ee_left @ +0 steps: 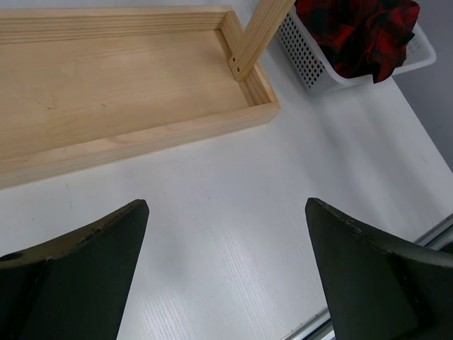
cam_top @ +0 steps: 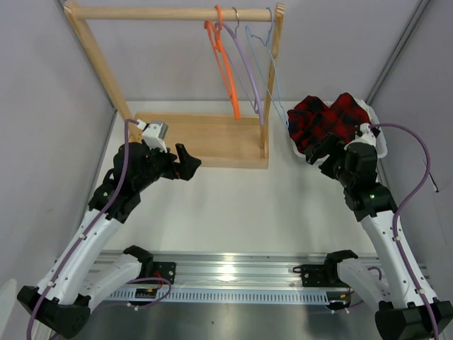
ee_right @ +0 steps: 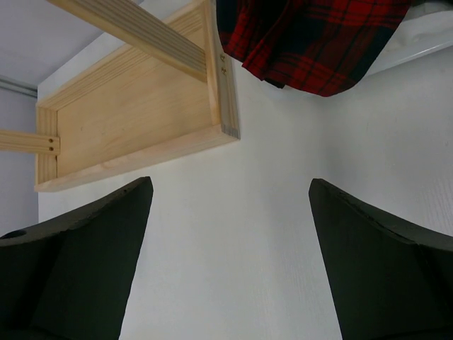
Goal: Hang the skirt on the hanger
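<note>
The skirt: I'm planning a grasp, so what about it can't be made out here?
- Top view: the right arm hides the near edge of the skirt.
- Left wrist view: the frame's top cuts it off; the basket wall hides its lower folds.
- Right wrist view: only one edge shows.

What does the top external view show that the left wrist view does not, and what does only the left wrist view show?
Only the top external view: the wooden rail carrying the orange hanger, the lavender hanger and the pale blue hanger, and also the right gripper.
Only the left wrist view: the small holes in the wall of the white basket.
Both: the skirt bunched in that basket, the wooden base, the table and the open left gripper.
</note>
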Robot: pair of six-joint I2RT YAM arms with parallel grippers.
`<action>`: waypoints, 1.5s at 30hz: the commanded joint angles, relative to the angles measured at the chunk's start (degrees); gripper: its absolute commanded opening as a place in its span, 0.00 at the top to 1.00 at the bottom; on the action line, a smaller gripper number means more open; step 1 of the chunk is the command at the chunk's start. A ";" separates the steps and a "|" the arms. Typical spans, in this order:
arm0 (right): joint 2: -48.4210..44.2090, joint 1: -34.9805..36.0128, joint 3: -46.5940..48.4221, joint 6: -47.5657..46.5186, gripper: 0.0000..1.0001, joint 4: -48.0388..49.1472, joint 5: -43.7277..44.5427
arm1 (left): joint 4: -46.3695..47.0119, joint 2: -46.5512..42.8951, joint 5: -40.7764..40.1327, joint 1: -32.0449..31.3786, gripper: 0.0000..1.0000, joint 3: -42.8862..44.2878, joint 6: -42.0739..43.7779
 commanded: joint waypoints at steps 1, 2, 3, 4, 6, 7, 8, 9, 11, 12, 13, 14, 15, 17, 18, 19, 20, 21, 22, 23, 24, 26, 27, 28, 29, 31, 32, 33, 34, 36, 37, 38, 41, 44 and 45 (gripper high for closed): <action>-0.41 -0.66 4.18 -1.79 0.01 -0.11 -0.31 | -0.38 -1.05 1.24 -0.45 0.01 2.36 0.25; 1.07 -0.92 4.88 -1.96 0.01 -1.16 -1.10 | -0.91 -0.96 1.41 -0.45 0.01 2.46 0.25; 2.04 -1.53 6.28 -1.88 0.01 -1.69 -1.81 | -1.00 -1.14 1.59 -0.45 0.01 2.63 -0.01; 2.92 -1.88 6.82 -1.88 0.01 -1.95 -2.60 | -1.09 -1.22 1.85 -0.45 0.01 2.63 -0.10; 5.47 -3.02 7.69 -2.05 0.01 -1.87 -5.24 | -1.00 -1.49 2.38 -0.45 0.01 2.81 -0.28; 6.44 -3.73 9.00 -1.96 0.01 -2.22 -5.16 | -1.26 -1.58 2.38 -0.45 0.01 3.16 -0.28; 7.40 -4.78 9.71 -1.96 0.01 -2.39 -5.76 | -1.52 -1.58 2.30 -0.45 0.01 3.25 -0.28; 9.68 -6.01 10.33 -1.88 0.02 -2.22 -6.38 | -2.05 -1.58 2.12 -0.45 0.01 3.68 -0.28; 12.58 -11.36 12.79 -1.53 0.03 -1.78 -9.44 | -2.93 -1.40 2.03 -0.45 0.01 3.95 -0.63; 16.17 -13.73 13.84 -0.83 0.04 -1.52 -10.24 | -3.28 -1.40 2.12 -0.45 0.01 4.04 -0.72; 18.20 -16.80 16.29 -0.47 0.07 -1.43 -10.51 | -3.28 -1.58 2.38 -0.45 0.01 3.87 -0.81; 20.31 -17.96 17.62 -0.12 0.09 -1.43 -10.69 | -3.28 -1.66 2.38 -0.45 0.01 3.78 -1.07; 24.34 -18.84 18.94 -0.12 0.11 -1.34 -11.21 | -3.28 -1.75 2.47 -0.45 0.01 3.51 -1.07; 27.61 -19.73 22.54 -0.38 0.15 -0.90 -10.61 | -3.11 -2.02 2.73 -0.45 0.01 3.34 -1.25; 30.06 -19.82 23.42 -0.47 0.15 0.14 -9.82 | -3.11 -1.93 3.00 -0.45 0.01 3.34 -1.33; 31.39 -19.90 25.43 -0.73 0.18 0.67 -9.55 | -3.28 -1.67 3.35 -0.45 0.01 3.60 -1.33; 32.54 -19.91 26.67 -0.65 0.19 0.68 -9.20 | -3.37 -1.49 3.52 -0.45 0.01 3.60 -1.42; 35.07 -19.91 28.08 -0.47 0.21 -0.45 -8.76 | -3.63 -1.40 3.79 -0.45 0.01 3.77 -1.42; 36.32 -19.82 29.57 -0.12 0.21 -1.33 -8.50 | -3.72 -1.14 3.79 -0.45 0.01 4.04 -1.42; 37.29 -19.56 31.50 -0.03 0.22 -1.95 -8.23 | -3.81 -1.05 3.88 -0.53 0.01 4.13 -1.42; 38.08 -19.21 32.21 0.14 0.22 -3.00 -7.01 | -3.81 -1.05 3.88 -0.45 0.01 4.30 -1.42; 39.05 -17.28 32.66 -0.29 0.22 -3.80 -5.87 | -3.72 -0.96 4.14 -0.45 0.01 4.39 -1.51; 38.97 -16.40 32.23 -0.47 0.22 -3.72 -4.12 | -3.72 -0.96 4.40 -0.45 0.01 4.39 -1.60; 38.79 -15.35 31.61 -1.08 0.22 -3.54 -3.75 | -3.64 -0.79 4.40 -0.45 0.01 4.39 -1.68; 38.79 -13.16 31.00 -1.43 0.22 -3.97 -1.75 | -3.46 -0.79 4.49 -0.45 0.01 4.30 -1.77; 39.31 -10.95 30.38 -2.57 0.22 -4.33 1.08 | -3.37 -0.52 4.93 -0.45 0.01 4.39 -1.86; 39.23 -7.63 29.94 -3.01 0.22 -3.98 1.69 | -3.37 -0.44 5.02 -0.45 0.01 4.39 -1.86; 39.32 -6.30 28.80 -3.28 0.22 -3.63 1.96 | -3.37 -0.35 5.11 -0.45 0.01 4.30 -1.86; 39.58 -5.24 28.53 -3.46 0.22 -3.71 3.62 | -3.29 -0.35 5.11 -0.45 0.00 4.22 -1.86; 40.28 -2.96 28.27 -3.81 0.22 -4.15 5.30 | -3.46 -0.26 5.11 -0.45 0.01 4.31 -1.86; 40.63 -2.59 28.18 -3.81 0.22 -4.33 6.09 | -3.63 -0.17 5.11 -0.45 0.01 4.22 -1.86; 41.68 -2.50 28.09 -3.72 0.22 -4.76 6.36 | -3.64 -0.26 5.19 -0.45 0.01 4.39 -1.86; 43.35 -2.15 28.09 -4.07 0.22 -5.82 8.28 | -3.81 -0.35 5.02 -0.45 0.01 4.56 -1.77; 44.06 -1.80 27.48 -4.51 0.23 -5.91 10.13 | -3.81 -0.26 4.84 -0.45 0.01 4.30 -1.86; 44.32 -1.71 27.30 -4.77 0.23 -5.91 10.40 | -3.90 -0.17 4.93 -0.45 0.01 4.39 -1.86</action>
